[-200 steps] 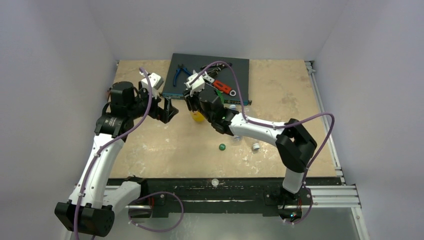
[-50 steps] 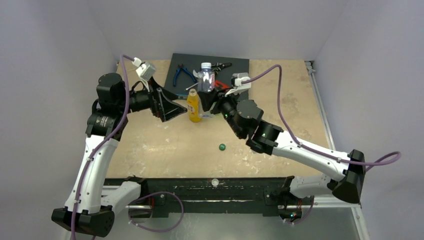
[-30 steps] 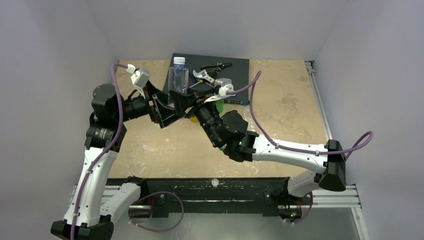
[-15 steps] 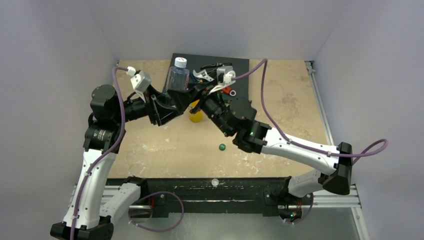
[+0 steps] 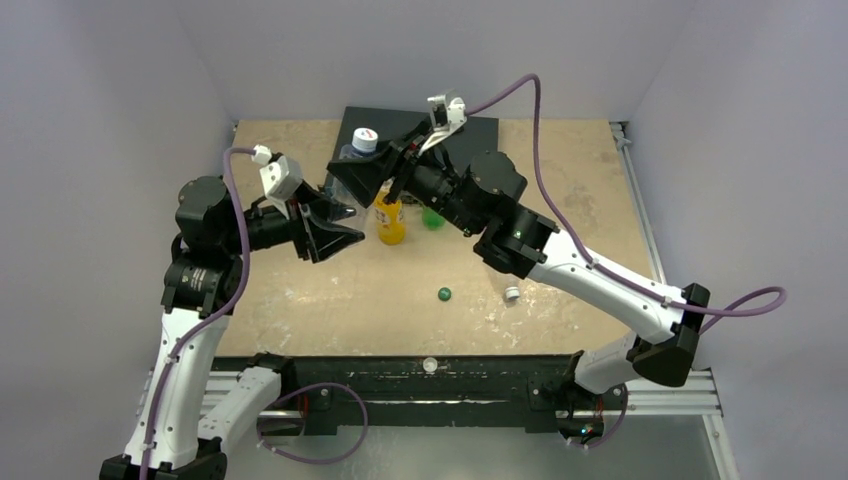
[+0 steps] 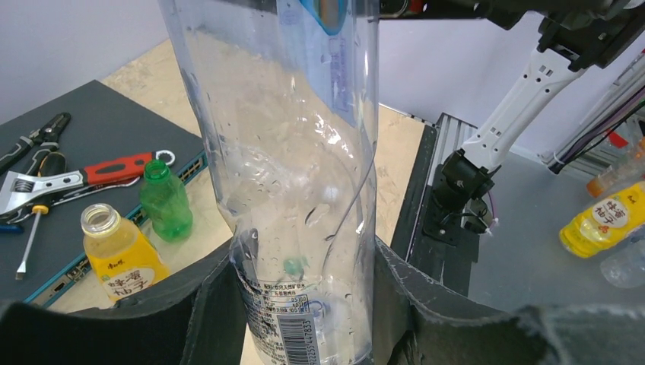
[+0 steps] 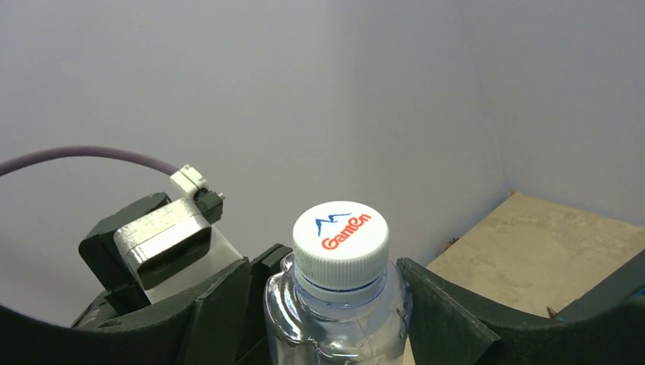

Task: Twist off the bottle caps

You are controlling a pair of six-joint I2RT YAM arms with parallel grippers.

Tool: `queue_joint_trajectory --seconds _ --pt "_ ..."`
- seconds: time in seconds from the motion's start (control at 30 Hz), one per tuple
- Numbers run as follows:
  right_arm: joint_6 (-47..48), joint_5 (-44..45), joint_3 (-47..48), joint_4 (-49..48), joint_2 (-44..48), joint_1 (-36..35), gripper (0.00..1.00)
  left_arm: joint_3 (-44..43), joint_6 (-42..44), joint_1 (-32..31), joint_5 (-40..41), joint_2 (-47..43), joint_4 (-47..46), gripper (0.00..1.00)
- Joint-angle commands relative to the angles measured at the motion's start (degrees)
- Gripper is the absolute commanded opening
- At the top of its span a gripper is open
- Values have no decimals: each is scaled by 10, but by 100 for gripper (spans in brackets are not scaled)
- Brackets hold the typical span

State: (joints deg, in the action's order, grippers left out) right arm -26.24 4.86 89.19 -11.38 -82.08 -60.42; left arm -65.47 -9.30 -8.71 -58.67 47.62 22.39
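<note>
Clamping the large clear plastic bottle (image 6: 289,152) low down, the left gripper (image 6: 304,304) held it aloft, the right gripper (image 7: 325,277) with jaws apart astride its white screw cap (image 7: 341,236), not yet off; the orange-yellow bottle (image 5: 389,222) and small green bottle (image 5: 432,216) stood open, the dark green cap (image 5: 444,294) and a loose white cap (image 5: 511,293) lying nearby.

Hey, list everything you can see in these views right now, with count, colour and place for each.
clear bottle: one, transparent, held above the table in the left hand.
white cap: one, red and blue logo, on the clear bottle.
orange-yellow bottle: one, uncapped, standing beside the dark panel.
green bottle: one, green, standing next to the orange-yellow one.
loose caps: two, dark green and white, on the table.
hand tools: several, including a red-handled wrench and black pliers, on the panel.
dark panel: one, dark grey, back of the table.
left hand: black, shut on the clear bottle.
right hand: black, open around the clear bottle's top.
</note>
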Motion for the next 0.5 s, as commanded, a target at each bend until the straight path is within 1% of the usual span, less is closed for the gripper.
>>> queue_joint_trajectory --seconds 0.0,0.1,0.13,0.17,0.2,0.23,0.27,0.4,0.47 --pt "-12 -42 21 18 -10 1 71 -17 31 -1 -20 -8 10 49" --pt "-12 -37 3 16 -3 1 63 -17 30 -1 -15 -9 9 56" --pt "-11 -35 -3 16 0 1 62 -17 27 -1 -13 -9 8 61" --pt "-11 -33 -8 14 3 1 61 -17 22 -1 -10 -8 4 71" --pt "-10 -33 -14 12 6 1 60 -17 15 -1 -7 -7 0 86" --pt "-9 -33 -20 7 9 1 60 -17 8 -1 -2 -6 -5 96" --pt "-9 -28 -26 2 13 1 60 -16 -2 -1 3 -5 -14 99" --pt "7 -18 -41 -22 19 1 60 -2 -89 -1 10 2 -99 100" --pt "8 -22 -44 -31 18 -1 60 1 -112 -1 8 9 -123 100"
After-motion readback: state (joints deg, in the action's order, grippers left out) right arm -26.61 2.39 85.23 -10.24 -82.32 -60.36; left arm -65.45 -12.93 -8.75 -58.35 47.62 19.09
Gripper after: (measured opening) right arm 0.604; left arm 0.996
